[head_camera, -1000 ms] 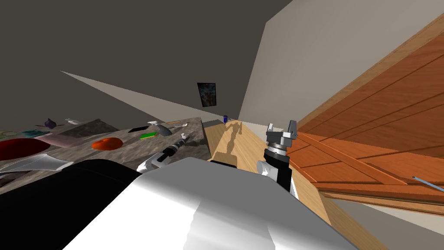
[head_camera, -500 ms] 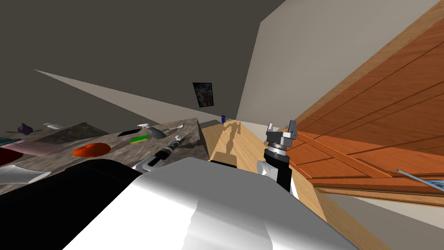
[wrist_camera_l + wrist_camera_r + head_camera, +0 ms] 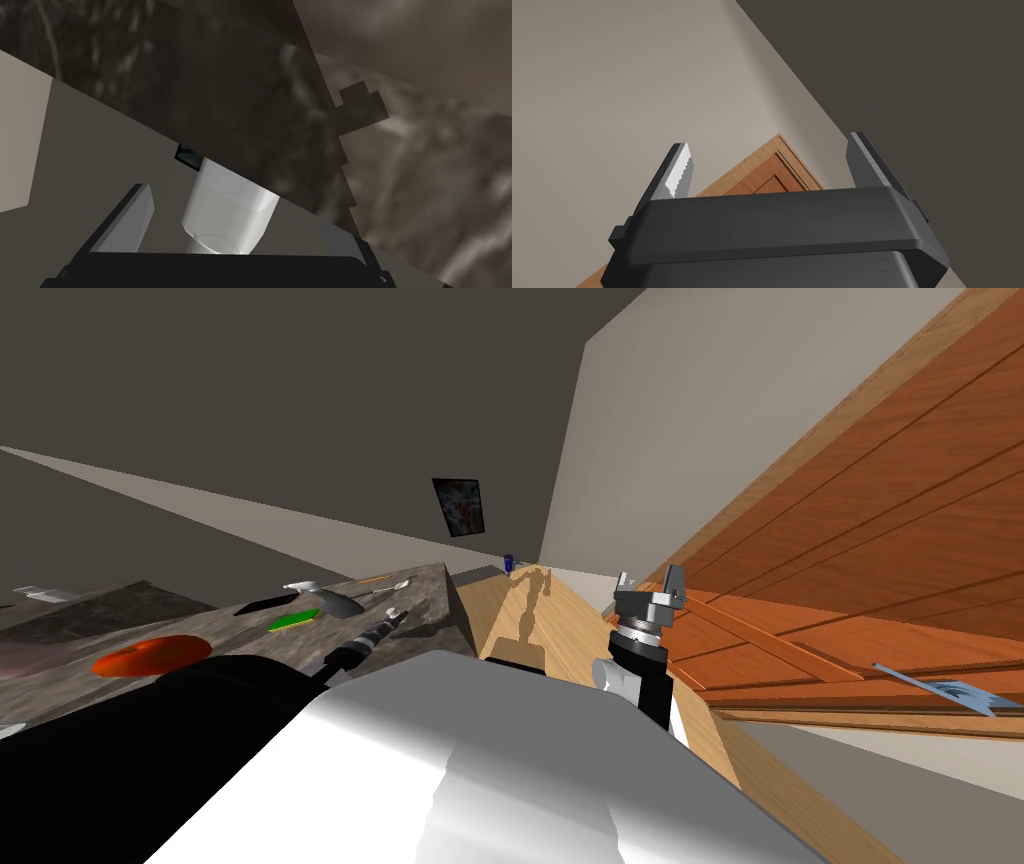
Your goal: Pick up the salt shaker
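A pale grey, cylindrical salt shaker [image 3: 230,215] sits between the fingers of my left gripper [image 3: 235,225], its narrow end close to the gripper's dark body. One finger [image 3: 132,220] stands beside it with a thin gap showing. In the head view my left gripper [image 3: 396,615] reaches over the dark mottled counter [image 3: 420,598] with a small white thing at its tip. My right gripper [image 3: 650,581] is raised beside the orange-brown wooden cabinet; its fingers [image 3: 679,167] stand open with nothing between them.
On the counter lie an orange dish [image 3: 150,655], a green item [image 3: 292,621] and a grey object [image 3: 335,603]. Orange-brown cabinet doors [image 3: 850,588] stand close on the right. A light wooden surface [image 3: 520,608] runs ahead to a small blue object [image 3: 508,561].
My view has turned: the counter's things slid left and the cabinet came closer. The left gripper stayed over the counter, keeping the white thing at its tip. The right arm looks unmoved.
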Tool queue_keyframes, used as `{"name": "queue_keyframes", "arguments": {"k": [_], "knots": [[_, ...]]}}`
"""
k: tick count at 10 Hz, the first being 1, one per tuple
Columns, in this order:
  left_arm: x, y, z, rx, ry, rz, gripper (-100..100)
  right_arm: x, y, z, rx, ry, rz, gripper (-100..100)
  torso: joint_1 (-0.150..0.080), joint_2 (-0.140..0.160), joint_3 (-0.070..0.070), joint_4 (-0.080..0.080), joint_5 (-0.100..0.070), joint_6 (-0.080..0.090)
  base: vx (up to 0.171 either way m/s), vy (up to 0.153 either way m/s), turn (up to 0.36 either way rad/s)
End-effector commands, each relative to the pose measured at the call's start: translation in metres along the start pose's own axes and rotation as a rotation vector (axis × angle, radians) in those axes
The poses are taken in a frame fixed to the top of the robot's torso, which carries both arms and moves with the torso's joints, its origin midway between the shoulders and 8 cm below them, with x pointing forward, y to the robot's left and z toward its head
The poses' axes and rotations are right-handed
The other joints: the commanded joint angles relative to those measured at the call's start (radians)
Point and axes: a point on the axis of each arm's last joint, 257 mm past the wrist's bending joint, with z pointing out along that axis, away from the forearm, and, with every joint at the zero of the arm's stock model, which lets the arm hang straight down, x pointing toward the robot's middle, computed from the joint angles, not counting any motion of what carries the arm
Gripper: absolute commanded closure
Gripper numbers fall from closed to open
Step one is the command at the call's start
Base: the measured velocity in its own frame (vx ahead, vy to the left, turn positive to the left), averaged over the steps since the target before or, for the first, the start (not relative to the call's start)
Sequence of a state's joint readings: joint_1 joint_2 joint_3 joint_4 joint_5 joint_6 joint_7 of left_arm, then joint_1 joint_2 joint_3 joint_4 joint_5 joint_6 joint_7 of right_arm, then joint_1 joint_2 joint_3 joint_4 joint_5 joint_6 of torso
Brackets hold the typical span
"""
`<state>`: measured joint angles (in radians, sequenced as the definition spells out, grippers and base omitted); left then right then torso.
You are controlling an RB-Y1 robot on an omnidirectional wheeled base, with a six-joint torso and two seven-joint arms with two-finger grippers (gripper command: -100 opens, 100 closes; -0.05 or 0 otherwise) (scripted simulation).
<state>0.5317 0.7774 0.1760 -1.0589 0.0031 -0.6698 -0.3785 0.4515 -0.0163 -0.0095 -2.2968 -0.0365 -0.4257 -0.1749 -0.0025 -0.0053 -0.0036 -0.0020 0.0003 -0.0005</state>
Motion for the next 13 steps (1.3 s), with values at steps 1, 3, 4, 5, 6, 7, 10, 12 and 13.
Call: {"name": "queue_keyframes", "arguments": {"k": [1, 3, 4, 5, 6, 7, 10, 12, 13], "knots": [[-0.01, 0.006, -0.012, 0.007, -0.024, 0.001, -100, 0.0, 0.0, 0.0, 0.0, 0.0, 0.0, 0, 0.0, 0.0, 0.0, 0.0, 0.0, 0.0, 0.078, -0.079, -0.081], [-0.029, 0.029, -0.034, -0.013, -0.058, 0.012, -100, 0.0, 0.0, 0.0, 0.0, 0.0, 0.0, 0, -0.001, 0.001, 0.0, 0.0, 0.0, 0.0, 0.068, -0.082, -0.115], [-0.022, 0.029, -0.033, -0.024, -0.045, 0.012, -100, 0.0, 0.0, 0.0, 0.0, 0.0, 0.0, 0, 0.0, 0.001, 0.001, 0.0, 0.0, 0.0, 0.024, -0.021, 0.005], [-0.023, 0.028, -0.034, -0.019, -0.048, 0.013, 100, 0.0, 0.0, 0.0, 0.0, 0.0, 0.0, 0, 0.003, 0.003, 0.002, 0.001, 0.001, 0.0, 0.0, 0.0, 0.0], [-0.024, 0.029, -0.034, -0.022, -0.048, 0.013, 100, 0.0, 0.0, 0.0, 0.0, 0.0, 0.0, 0, 0.003, 0.005, 0.003, 0.001, 0.001, 0.0, 0.0, 0.0, 0.0], [-0.024, 0.029, -0.034, -0.021, -0.048, 0.015, 100, 0.0, 0.0, 0.0, 0.0, 0.0, 0.0, 0, 0.004, 0.005, 0.003, 0.001, 0.002, 0.0, 0.0, 0.0, 0.0], [-0.024, 0.029, -0.034, -0.021, -0.048, 0.015, 0, 0.0, 0.0, 0.0, 0.0, 0.0, 0.0, 0, 0.006, 0.006, 0.003, 0.001, 0.002, 0.0, 0.0, 0.0, 0.0], [0.001, -0.024, 0.007, 0.056, -0.017, -0.019, 100, 0.0, 0.0, 0.0, 0.0, 0.0, 0.0, 0, 0.008, 0.008, 0.005, 0.002, 0.004, 0.0, -0.077, 0.094, 0.21], [0.005, -0.021, 0.01, 0.036, 0.001, -0.004, 100, 0.0, 0.0, 0.0, 0.0, 0.0, 0.0, 0, 0.014, 0.011, 0.006, 0.002, 0.005, -0.001, -0.088, 0.114, 0.054]]}}
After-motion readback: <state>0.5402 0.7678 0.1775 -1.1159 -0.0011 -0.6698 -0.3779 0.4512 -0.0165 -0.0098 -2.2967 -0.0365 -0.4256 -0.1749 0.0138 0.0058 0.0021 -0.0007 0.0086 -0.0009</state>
